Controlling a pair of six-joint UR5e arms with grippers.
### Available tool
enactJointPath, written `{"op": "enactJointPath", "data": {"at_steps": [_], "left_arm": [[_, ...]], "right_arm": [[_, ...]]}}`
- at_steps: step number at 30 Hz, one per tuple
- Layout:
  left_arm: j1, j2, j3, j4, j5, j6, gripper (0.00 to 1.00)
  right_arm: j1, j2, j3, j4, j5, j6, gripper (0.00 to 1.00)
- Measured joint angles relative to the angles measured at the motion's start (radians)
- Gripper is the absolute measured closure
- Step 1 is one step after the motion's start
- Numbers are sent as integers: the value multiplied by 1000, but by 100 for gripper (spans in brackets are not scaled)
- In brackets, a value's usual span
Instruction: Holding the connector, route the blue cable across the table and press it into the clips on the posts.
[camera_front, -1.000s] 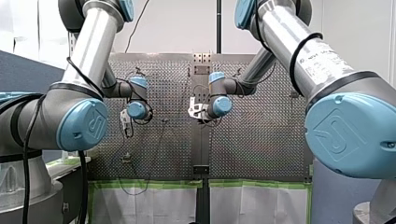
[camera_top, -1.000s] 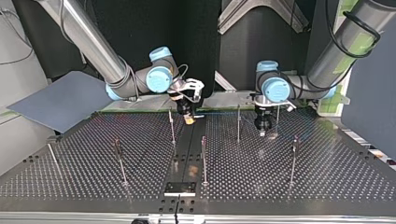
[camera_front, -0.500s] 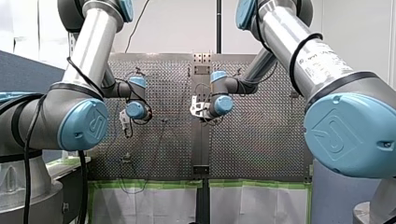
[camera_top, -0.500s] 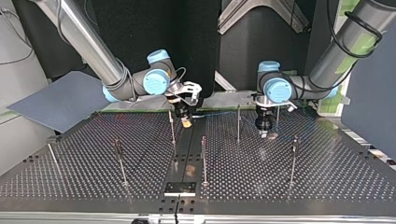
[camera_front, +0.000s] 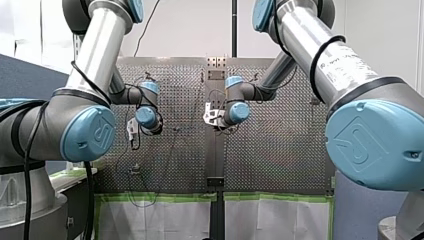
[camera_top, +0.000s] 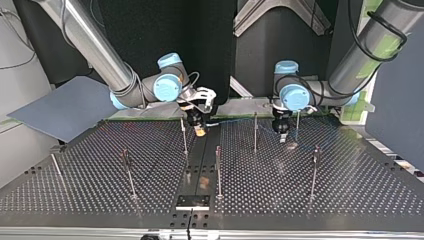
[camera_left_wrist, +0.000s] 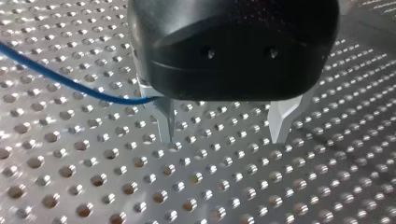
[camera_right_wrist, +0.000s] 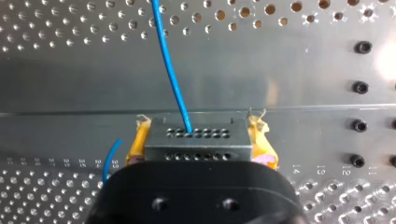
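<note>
Only in wrist views: gripping the one connector (camera_right_wrist: 195, 145) with right pincer (camera_right_wrist: 199, 142), one blue cable (camera_right_wrist: 170, 70) leaving it; left pincer (camera_left_wrist: 222, 137) spread open.

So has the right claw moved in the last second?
Yes, slightly: in the top view my right claw has edged leftward, closer to the thin post beside it.
</note>
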Motion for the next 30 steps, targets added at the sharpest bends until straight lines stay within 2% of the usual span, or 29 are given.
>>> {"op": "enactJointPath", "data": {"at_steps": [6,12,19,24,30], "left_arm": [[-31,49,-54,-25,-29,18,2],[-58,111,-123,-28,-34,16,2],[-95,144,-182,-38,-43,20,2],[-124,173,-208,-30,-45,16,2],[-160,181,-219,-21,-38,10,2]], "right_arm": [[5,0,0,0,0,-1,100],[7,0,0,0,0,-1,100],[10,0,0,2,0,0,100],[12,0,0,4,-1,2,100],[13,0,0,7,-1,2,100]]}}
